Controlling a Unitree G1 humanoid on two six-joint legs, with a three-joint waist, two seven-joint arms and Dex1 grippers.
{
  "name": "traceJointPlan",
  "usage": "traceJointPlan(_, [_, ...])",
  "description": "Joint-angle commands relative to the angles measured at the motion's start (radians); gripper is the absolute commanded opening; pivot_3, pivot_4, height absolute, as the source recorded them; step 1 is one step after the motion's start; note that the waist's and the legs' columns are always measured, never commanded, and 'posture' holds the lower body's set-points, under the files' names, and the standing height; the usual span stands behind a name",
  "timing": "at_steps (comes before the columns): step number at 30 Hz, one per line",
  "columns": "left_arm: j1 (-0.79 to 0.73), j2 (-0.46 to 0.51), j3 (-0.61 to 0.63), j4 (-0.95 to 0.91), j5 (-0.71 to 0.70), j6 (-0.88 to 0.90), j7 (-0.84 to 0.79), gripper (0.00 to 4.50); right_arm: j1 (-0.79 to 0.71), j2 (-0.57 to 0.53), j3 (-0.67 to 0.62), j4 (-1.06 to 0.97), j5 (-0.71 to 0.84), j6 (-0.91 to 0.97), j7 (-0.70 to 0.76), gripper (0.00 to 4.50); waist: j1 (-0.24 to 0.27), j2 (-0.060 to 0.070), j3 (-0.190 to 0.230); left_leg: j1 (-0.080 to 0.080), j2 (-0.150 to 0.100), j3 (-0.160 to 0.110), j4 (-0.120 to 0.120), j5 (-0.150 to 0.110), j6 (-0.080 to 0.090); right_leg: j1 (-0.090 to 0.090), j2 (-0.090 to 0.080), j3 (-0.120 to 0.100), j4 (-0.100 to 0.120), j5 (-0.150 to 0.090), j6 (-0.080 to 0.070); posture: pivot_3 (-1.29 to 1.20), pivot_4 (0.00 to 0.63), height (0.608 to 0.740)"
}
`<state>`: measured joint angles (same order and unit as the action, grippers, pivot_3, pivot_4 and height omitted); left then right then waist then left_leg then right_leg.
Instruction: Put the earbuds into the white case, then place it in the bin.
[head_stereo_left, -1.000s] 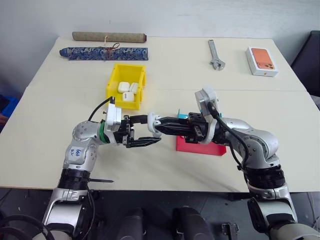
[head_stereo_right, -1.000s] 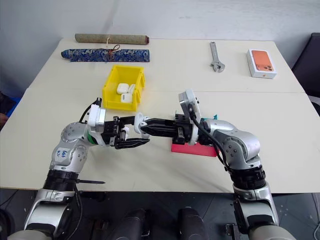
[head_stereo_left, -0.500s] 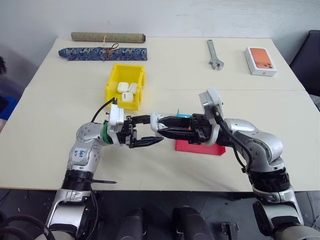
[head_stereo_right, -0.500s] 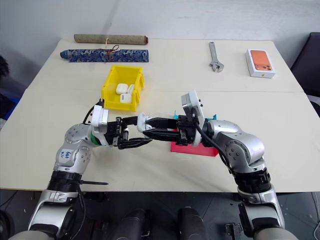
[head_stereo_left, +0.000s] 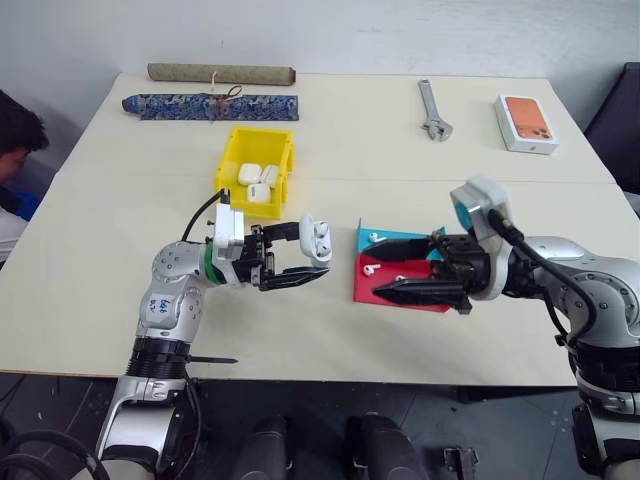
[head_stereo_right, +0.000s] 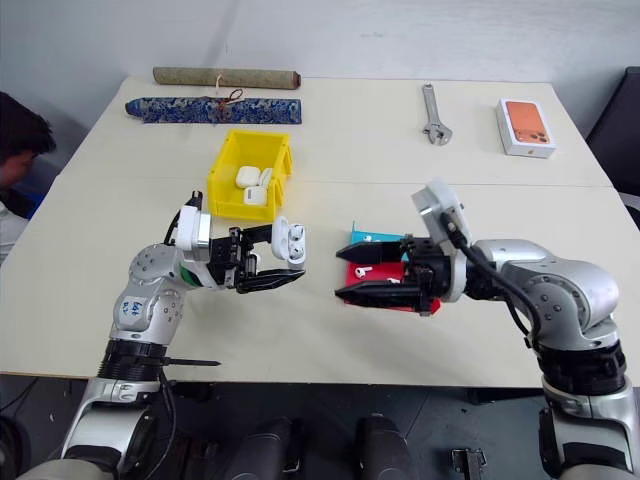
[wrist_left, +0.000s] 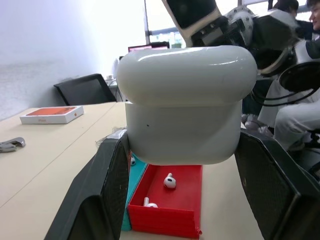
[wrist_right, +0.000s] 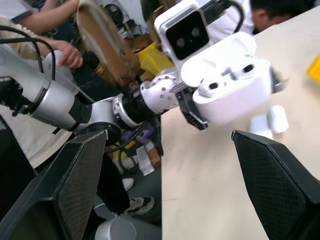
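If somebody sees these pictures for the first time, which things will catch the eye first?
First, the white case, lid flipped open, held above the table by the left pincer. Next, the yellow bin behind it, already holding several white cases. Then the red tray beside a blue tray, each with a loose earbud, and the open right pincer above the red one.

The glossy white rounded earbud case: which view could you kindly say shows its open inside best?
The right wrist view: the glossy white rounded earbud case faces it, lid up, both earbud wells visible. The left wrist view shows its closed-looking back; the eye views show it small, between the left gripper fingers.
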<state>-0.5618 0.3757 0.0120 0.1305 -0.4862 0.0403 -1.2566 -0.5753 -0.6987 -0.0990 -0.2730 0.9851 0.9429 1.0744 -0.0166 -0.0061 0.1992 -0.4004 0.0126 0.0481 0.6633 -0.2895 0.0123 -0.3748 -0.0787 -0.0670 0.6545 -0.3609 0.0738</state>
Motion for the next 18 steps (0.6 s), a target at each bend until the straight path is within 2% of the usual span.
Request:
traceJointPlan(1, [-0.030, 0.026, -0.027, -0.026, 0.060, -0.012, 0.038, 2.75, -0.066, -0.029, -0.002, 0.000, -0.105, -0.135, 0.028, 2.77, 0.000, 0.000, 0.000, 0.000, 0.000, 0.000, 0.000, 0.000, 0.000, 0.000, 0.000, 0.000, 0.000, 0.000, 0.000, 0.00, 0.150, 0.740])
traceJointPlan(4, [-0.052, 0.052, -0.088, -0.036, 0.154, 0.011, 0.084, 2.75, -0.146, -0.032, 0.076, -0.011, -0.183, -0.181, 0.048, 1.75, -0.001, 0.000, 0.000, 0.000, 0.000, 0.000, 0.000, 0.000, 0.000, 0.000, 0.000, 0.000, 0.000, 0.000, 0.000, 0.00, 0.150, 0.740])
traceJointPlan(5, [-0.060, 0.055, -0.103, -0.047, 0.169, 0.041, 0.106, 2.75, -0.172, -0.023, 0.102, -0.018, -0.199, -0.183, 0.043, 1.30, -0.001, 0.000, 0.000, 0.000, 0.000, 0.000, 0.000, 0.000, 0.000, 0.000, 0.000, 0.000, 0.000, 0.000, 0.000, 0.00, 0.150, 0.740])
traceJointPlan(9, [-0.081, 0.051, -0.137, -0.080, 0.197, 0.099, 0.156, 2.75, -0.249, 0.029, 0.181, -0.039, -0.252, -0.196, 0.017, 0.01, 0.000, 0.000, 0.000, 0.000, 0.000, 0.000, 0.000, 0.000, 0.000, -0.001, 0.000, 0.000, 0.001, 0.000, 0.000, 0.00, 0.150, 0.740])
traceJointPlan(13, [-0.077, 0.049, -0.150, -0.092, 0.200, 0.106, 0.170, 2.75, -0.306, 0.048, 0.263, -0.036, -0.313, -0.173, 0.001, 0.01, 0.004, 0.000, 0.000, -0.001, 0.000, 0.000, 0.000, 0.000, 0.000, -0.001, 0.000, 0.000, 0.003, 0.000, 0.000, 0.00, 0.150, 0.740])
traceJointPlan(16, [-0.066, 0.045, -0.150, -0.102, 0.195, 0.108, 0.173, 2.75, -0.330, 0.030, 0.341, -0.020, -0.414, -0.196, -0.005, 0.01, 0.008, 0.000, 0.000, -0.001, 0.000, -0.001, 0.000, 0.000, 0.000, -0.001, 0.000, 0.000, 0.003, 0.000, 0.000, 0.00, 0.150, 0.740])
traceJointPlan(18, [-0.057, 0.049, -0.148, -0.103, 0.197, 0.100, 0.173, 2.75, -0.333, 0.032, 0.348, -0.011, -0.445, -0.208, -0.011, 0.01, 0.011, 0.000, 0.000, -0.001, 0.000, -0.001, 0.000, 0.000, 0.000, -0.001, 0.000, 0.000, 0.002, 0.000, 0.000, 0.00, 0.150, 0.740])
